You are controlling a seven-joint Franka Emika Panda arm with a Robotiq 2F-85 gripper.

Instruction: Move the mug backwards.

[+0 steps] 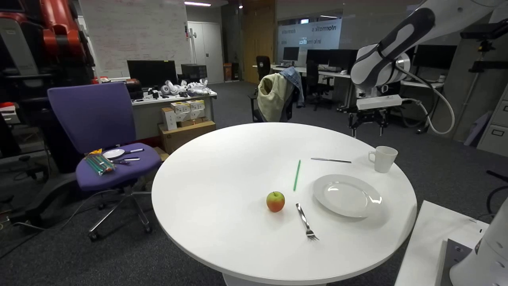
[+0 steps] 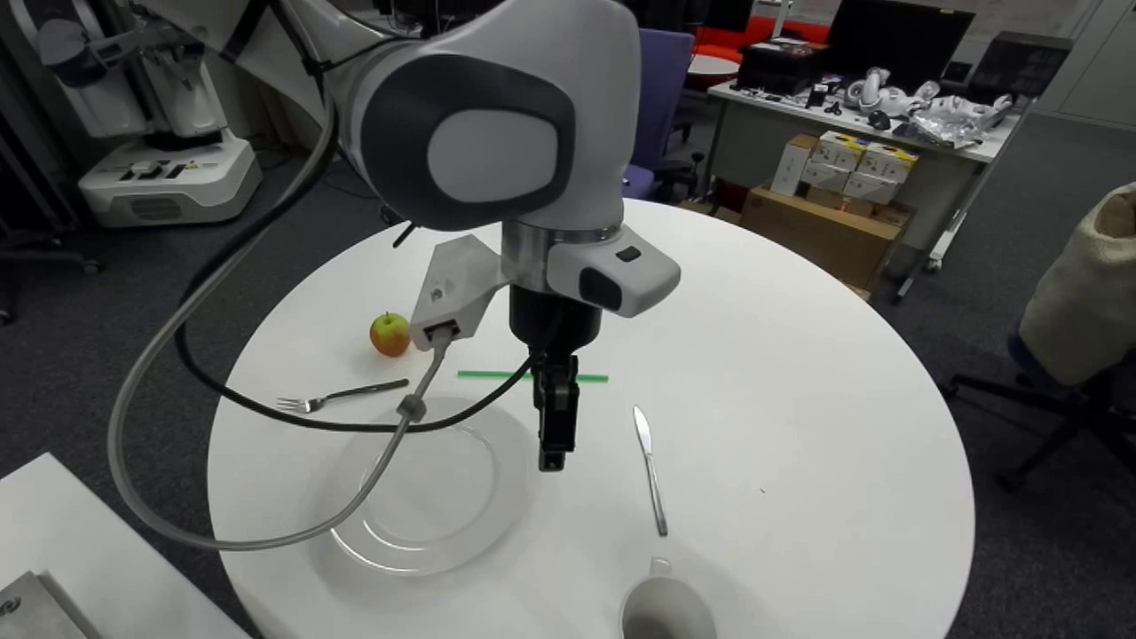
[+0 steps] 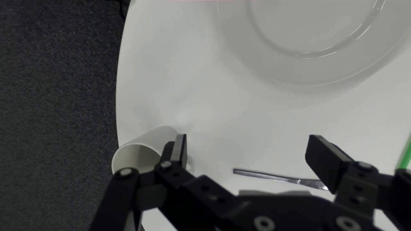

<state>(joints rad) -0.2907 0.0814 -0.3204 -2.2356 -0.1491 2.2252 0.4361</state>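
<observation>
Wrist view has the gripper (image 3: 249,152) hanging over the white surface (image 3: 192,80), fingers spread pretty wide. Nearest is the mug (image 3: 149,142), standing upright lower down, just past the finger on that view's left, which hides part of it. Knife (image 3: 279,177) is below too, showing in the gap between the fingers. Further from the gripper you've got the plate (image 3: 305,69), then a green stick (image 3: 405,157), and in both exterior views the fork (image 1: 304,218) and apple (image 1: 275,201), farther still.

On the round white worktop (image 1: 222,174), a fork (image 1: 305,221) lies between an apple (image 1: 275,201) and a white plate (image 1: 345,196); a green stick (image 1: 297,175) lies between apple and knife (image 1: 330,160); a purple chair (image 1: 93,115) stands nearby.
</observation>
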